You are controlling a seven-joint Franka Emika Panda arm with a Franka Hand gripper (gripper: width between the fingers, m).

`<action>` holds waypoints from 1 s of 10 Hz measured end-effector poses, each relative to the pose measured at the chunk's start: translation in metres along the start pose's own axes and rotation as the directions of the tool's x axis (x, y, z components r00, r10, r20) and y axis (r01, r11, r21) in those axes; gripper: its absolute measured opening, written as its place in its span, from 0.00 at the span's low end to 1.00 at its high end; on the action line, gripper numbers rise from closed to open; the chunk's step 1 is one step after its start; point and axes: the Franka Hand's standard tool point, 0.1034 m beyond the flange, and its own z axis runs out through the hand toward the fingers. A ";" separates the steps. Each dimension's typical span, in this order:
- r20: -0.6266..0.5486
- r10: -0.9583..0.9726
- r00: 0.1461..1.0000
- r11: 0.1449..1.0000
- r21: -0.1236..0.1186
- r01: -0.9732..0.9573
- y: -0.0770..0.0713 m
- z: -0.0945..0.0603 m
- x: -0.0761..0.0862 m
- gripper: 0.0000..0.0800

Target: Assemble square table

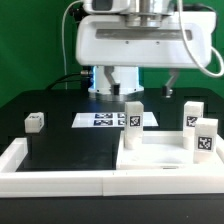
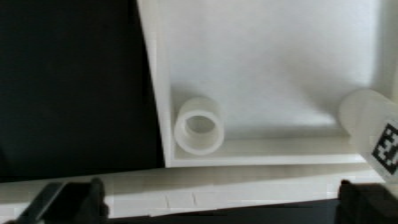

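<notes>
desk (image 1: 50, 150): black | border rail (image 1: 60, 178): white, near edge | square table slab (image 1: 160, 158): white, near right, against rail | legs: three upright on slab, tagged (image 1: 132, 116) (image 1: 193, 115) (image 1: 205, 139); fourth (image 1: 35, 122) far left on desk | marker board (image 1: 105, 120): far centre | claw (image 2: 214, 195): fingers apart, empty, above slab | no readable writing, only tags

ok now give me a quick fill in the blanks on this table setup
1. The gripper stands ___ and holds nothing.
2. The exterior view shows ___ legs in all.
3. One leg sits alone at the exterior view's ___, away from the slab.

Missing words: open; four; left.
</notes>
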 end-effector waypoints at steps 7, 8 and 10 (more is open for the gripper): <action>0.010 -0.047 0.999 0.999 -0.009 0.047 0.049 0.005 -0.003 0.81; 0.011 -0.127 0.992 0.992 -0.016 0.127 0.071 0.009 -0.015 0.81; 0.027 -0.186 0.982 0.982 -0.025 0.186 0.115 0.020 -0.050 0.81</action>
